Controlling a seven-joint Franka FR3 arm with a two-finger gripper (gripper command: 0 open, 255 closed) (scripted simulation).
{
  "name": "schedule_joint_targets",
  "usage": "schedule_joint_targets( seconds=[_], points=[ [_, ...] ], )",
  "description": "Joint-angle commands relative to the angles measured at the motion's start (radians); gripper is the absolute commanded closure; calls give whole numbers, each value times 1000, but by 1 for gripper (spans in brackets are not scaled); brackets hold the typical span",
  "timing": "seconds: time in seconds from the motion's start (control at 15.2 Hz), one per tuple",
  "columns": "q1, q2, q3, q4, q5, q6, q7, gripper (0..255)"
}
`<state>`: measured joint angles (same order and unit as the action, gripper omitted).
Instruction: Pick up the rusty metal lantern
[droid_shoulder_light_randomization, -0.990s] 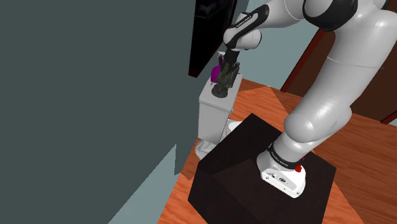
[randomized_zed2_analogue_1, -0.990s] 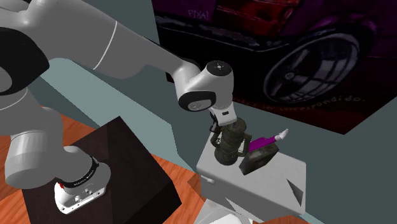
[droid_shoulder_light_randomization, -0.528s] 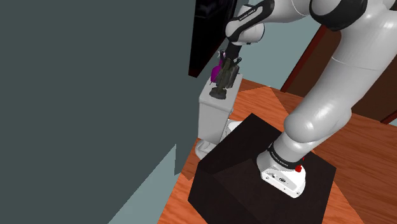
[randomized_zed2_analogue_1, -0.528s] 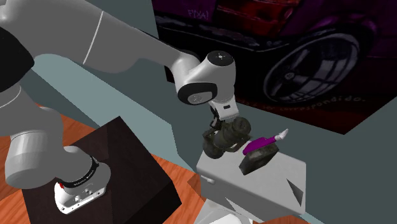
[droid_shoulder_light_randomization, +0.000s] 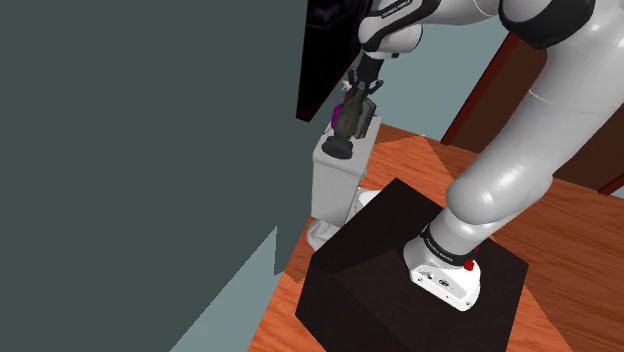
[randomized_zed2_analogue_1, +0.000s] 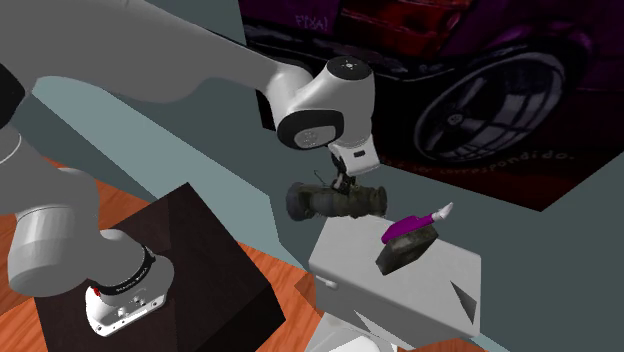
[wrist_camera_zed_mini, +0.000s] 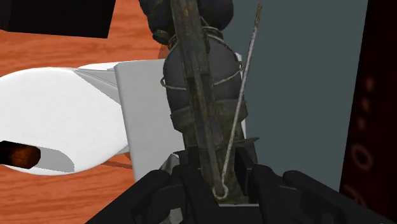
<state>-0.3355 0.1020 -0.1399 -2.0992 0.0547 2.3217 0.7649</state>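
Note:
The lantern (randomized_zed2_analogue_1: 335, 202) is a dark, rust-stained metal body with a thin wire handle. It hangs clear above the white toilet tank (randomized_zed2_analogue_1: 400, 290), lying nearly horizontal in the second exterior view. My gripper (randomized_zed2_analogue_1: 343, 185) is shut on it from above, near its middle. From the shoulder camera the lantern (droid_shoulder_light_randomization: 348, 122) dangles under the gripper (droid_shoulder_light_randomization: 362, 88), just over the tank (droid_shoulder_light_randomization: 335, 175). In the wrist view both black fingers clasp the lantern (wrist_camera_zed_mini: 197, 83) at the gripper (wrist_camera_zed_mini: 213, 184), and its wire handle runs alongside.
A black holder with a purple piece (randomized_zed2_analogue_1: 408, 240) lies on the tank lid beside the lantern. A dark car poster (randomized_zed2_analogue_1: 430, 70) hangs on the wall close behind. The white toilet bowl (wrist_camera_zed_mini: 57, 121) is below, the black stand (droid_shoulder_light_randomization: 390, 270) nearby on a wooden floor.
The lantern, upright on the tank lid a second ago, has been lifted off it and has swung over to lie nearly horizontal. The arm's wrist has risen.

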Motion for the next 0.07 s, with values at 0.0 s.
schedule_joint_targets(
  seconds=[0.0],
  points=[
    [-1, -6, -1, 4, -1, -6, 0, 255]
  ],
)
